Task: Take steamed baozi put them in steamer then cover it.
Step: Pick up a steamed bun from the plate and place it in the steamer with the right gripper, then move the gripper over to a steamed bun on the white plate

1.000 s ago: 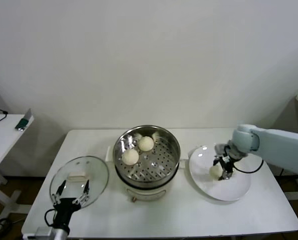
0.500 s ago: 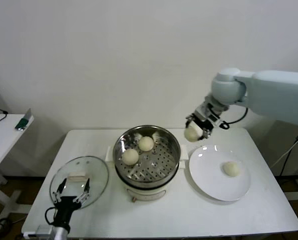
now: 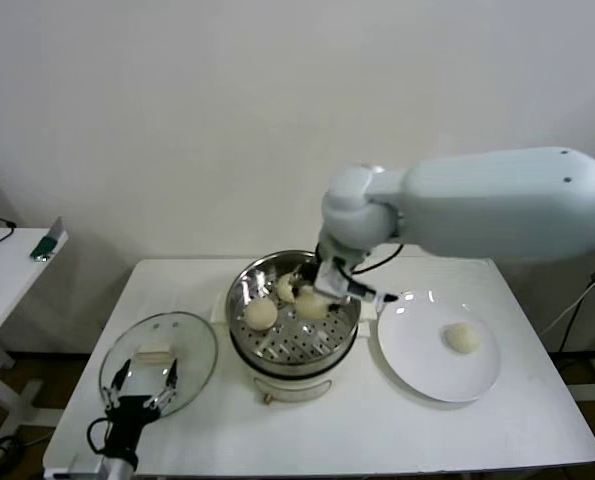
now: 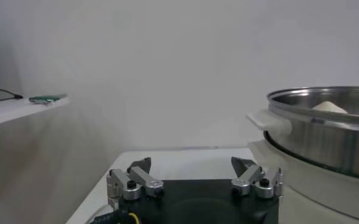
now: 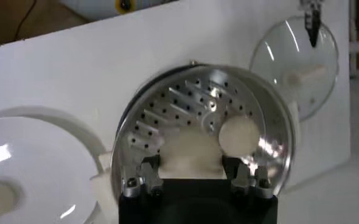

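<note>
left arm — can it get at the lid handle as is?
Probably yes. The left claw is open, low at the near edge of the cover, with its handle just beyond and nothing between. The right claw is over the steamer.

steamer [image 3: 293, 318] mid-table is the landmark. above it the right arm [image 3: 457, 205] reaches in from the right, right gripper [image 3: 315, 290] low over the basket closed around a baozi [image 3: 312, 304], blocking its right half. two more buns [image 3: 261, 313] on the left and back of the floor; front floor bare. left of the steamer lies the cover [image 3: 158, 360], left gripper [image 3: 143, 380] open over its near edge. right of it the plate [image 3: 439, 345], one bun [image 3: 463, 337], rest bare.
</note>
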